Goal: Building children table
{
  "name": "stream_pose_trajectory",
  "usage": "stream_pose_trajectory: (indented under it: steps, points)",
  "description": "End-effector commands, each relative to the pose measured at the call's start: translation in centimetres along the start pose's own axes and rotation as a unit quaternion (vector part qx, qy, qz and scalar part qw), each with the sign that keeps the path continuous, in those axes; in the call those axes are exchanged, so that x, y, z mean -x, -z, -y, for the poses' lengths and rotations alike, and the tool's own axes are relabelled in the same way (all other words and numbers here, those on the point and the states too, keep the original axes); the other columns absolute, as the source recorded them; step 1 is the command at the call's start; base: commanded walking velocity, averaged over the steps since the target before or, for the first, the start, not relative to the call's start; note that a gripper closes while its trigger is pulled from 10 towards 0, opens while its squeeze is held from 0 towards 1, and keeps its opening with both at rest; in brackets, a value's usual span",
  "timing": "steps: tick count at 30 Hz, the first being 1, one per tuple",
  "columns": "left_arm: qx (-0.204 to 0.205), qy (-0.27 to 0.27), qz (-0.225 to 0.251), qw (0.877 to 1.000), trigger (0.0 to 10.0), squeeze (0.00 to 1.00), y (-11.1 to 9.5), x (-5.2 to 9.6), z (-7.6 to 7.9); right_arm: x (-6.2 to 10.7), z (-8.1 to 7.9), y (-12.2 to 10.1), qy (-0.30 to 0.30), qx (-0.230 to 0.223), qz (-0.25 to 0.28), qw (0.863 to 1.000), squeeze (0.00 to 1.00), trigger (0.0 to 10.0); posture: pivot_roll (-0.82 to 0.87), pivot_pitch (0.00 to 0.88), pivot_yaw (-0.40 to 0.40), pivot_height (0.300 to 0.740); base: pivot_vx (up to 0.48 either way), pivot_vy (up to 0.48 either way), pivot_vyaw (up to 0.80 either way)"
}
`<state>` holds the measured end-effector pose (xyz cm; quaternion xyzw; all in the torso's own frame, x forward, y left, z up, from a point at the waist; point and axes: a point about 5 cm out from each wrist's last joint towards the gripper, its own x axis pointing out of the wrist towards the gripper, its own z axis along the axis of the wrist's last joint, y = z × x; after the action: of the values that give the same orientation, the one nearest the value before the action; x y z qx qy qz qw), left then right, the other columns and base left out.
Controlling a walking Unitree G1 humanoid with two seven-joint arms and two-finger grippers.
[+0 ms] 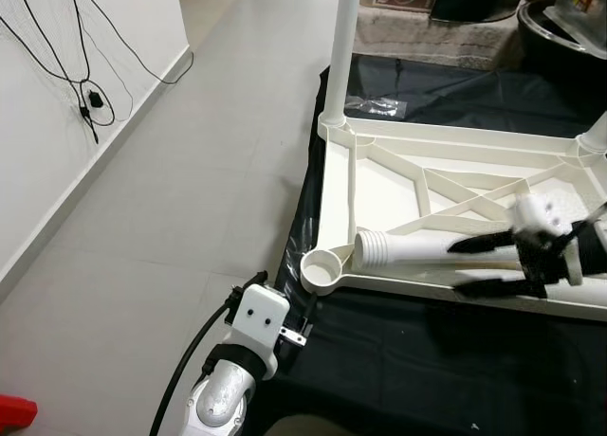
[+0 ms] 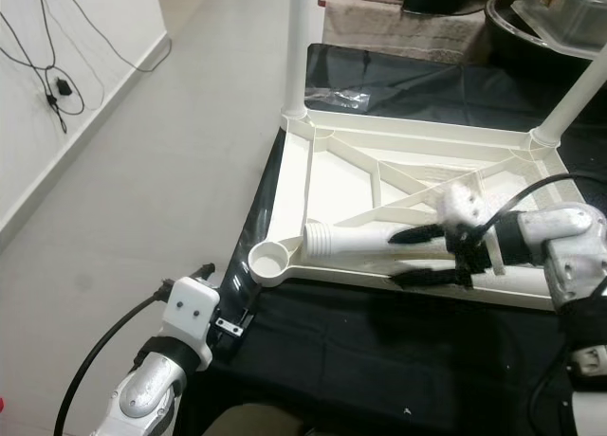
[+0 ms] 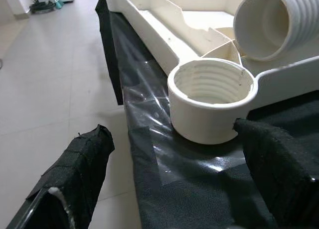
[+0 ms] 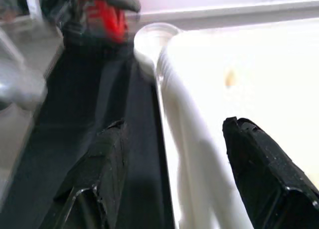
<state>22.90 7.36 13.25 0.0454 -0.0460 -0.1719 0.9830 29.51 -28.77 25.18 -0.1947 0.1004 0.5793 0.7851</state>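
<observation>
Tabletop (image 1: 398, 185) upside down on black sheet (image 1: 427, 360). Right pincer (image 2: 417, 256) spread around loose leg (image 2: 365, 240), lying on tabletop beside empty corner socket (image 1: 322, 268). Left pincer (image 3: 174, 174) wide, near socket.

Black sheet (image 1: 446, 360) spread under everything. Light tiled floor (image 1: 190, 171) alongside it. White wall (image 1: 57, 95) at far side of floor, black cables (image 1: 90, 99) hanging down it. Clear plastic bag (image 1: 377, 105) lies on sheet. Red object (image 1: 14, 414) at floor edge, can't tell what. Dark round tub (image 1: 560, 28) near grey rug (image 1: 436, 38).
</observation>
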Motion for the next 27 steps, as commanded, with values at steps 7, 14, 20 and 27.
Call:
stream_pose_trajectory:
  steps: [7,14,20,27]
  points:
    - [-0.001,0.004,-0.013,1.0,10.0,0.0,0.6,0.1,0.1,0.0,1.4,-4.1,0.063,-0.034,0.235,0.969,0.0,10.0,0.02,0.183,-0.04,0.74,0.0,0.0,0.0]
    - [0.001,0.003,-0.012,1.0,10.0,0.0,0.5,0.0,0.1,-3.1,4.3,-3.7,0.276,-0.095,0.283,0.914,0.0,10.0,0.0,0.181,-0.017,0.74,0.0,0.0,0.0]
    - [0.0,0.005,-0.013,1.0,10.0,0.0,0.6,0.0,0.0,-6.0,4.4,-3.0,0.364,-0.098,0.268,0.887,0.0,10.0,0.0,0.179,-0.013,0.74,0.0,0.0,0.0]
    - [0.0,0.003,-0.014,1.0,10.0,0.0,0.6,-0.1,-0.1,-7.9,3.2,-1.3,0.458,-0.124,0.28,0.835,0.0,10.0,0.02,0.18,-0.02,0.74,0.0,0.0,0.0]
